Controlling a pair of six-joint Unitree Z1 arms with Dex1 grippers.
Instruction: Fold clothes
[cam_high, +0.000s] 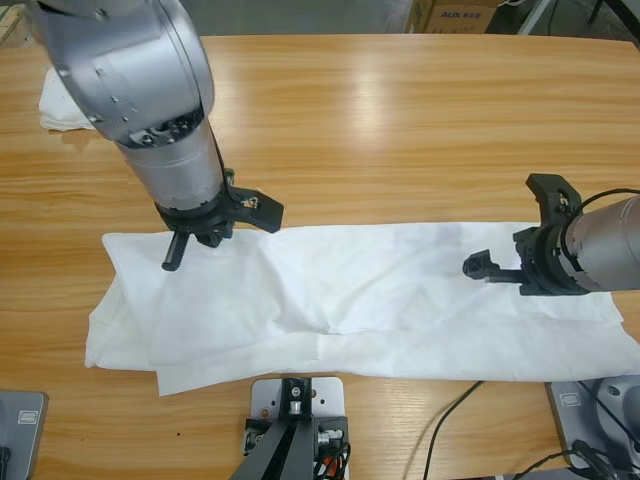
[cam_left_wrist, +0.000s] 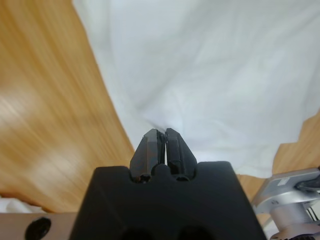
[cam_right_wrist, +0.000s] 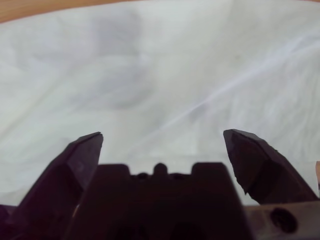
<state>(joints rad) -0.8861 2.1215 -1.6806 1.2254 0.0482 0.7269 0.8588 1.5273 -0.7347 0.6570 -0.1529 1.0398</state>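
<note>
t-shirt (cam_high: 380, 300) lies spread in a long white strip across the near side of your table (cam_high: 400, 130). your left gripper (cam_high: 176, 256) is over the shirt's left part with its jaws pressed together — whether cloth is pinched between them, you can't tell. your right gripper (cam_high: 515, 235) hangs over the shirt's right part, jaws spread wide. a white bundle (cam_high: 60, 105) rests at the far left corner.
</note>
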